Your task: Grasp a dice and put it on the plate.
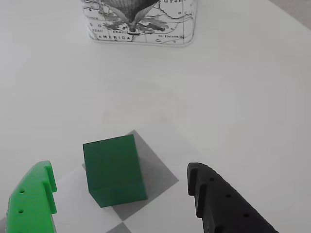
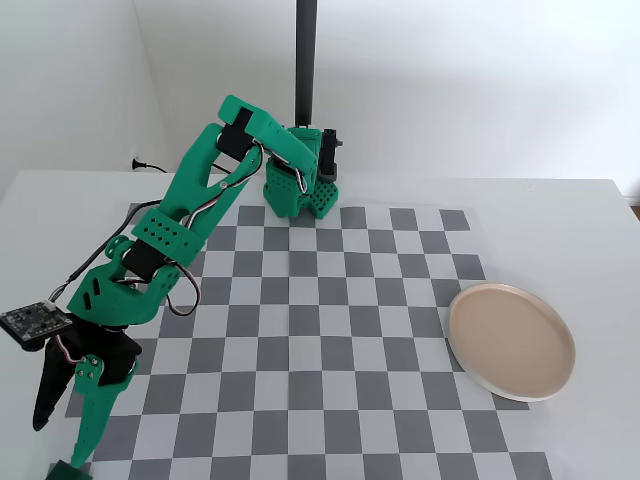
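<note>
The dice (image 1: 114,170) is a small dark green cube standing on the corner of the checkered mat. In the wrist view it lies between my gripper's (image 1: 120,170) two fingers, a bright green one at the left and a black one at the right. The jaws are partly open and neither finger touches the cube. In the fixed view my gripper (image 2: 60,443) points down at the mat's near left corner, and only a bit of the dice (image 2: 68,468) shows at the bottom edge. The beige-pink plate (image 2: 510,340) with a white rim lies empty at the mat's right side.
A tin printed with a map and balloon (image 1: 141,22) stands on the white table beyond the dice. The checkered mat (image 2: 330,330) covers the table's middle. A black pole (image 2: 305,60) rises behind the arm's base. The wrist camera board (image 2: 25,322) sticks out left.
</note>
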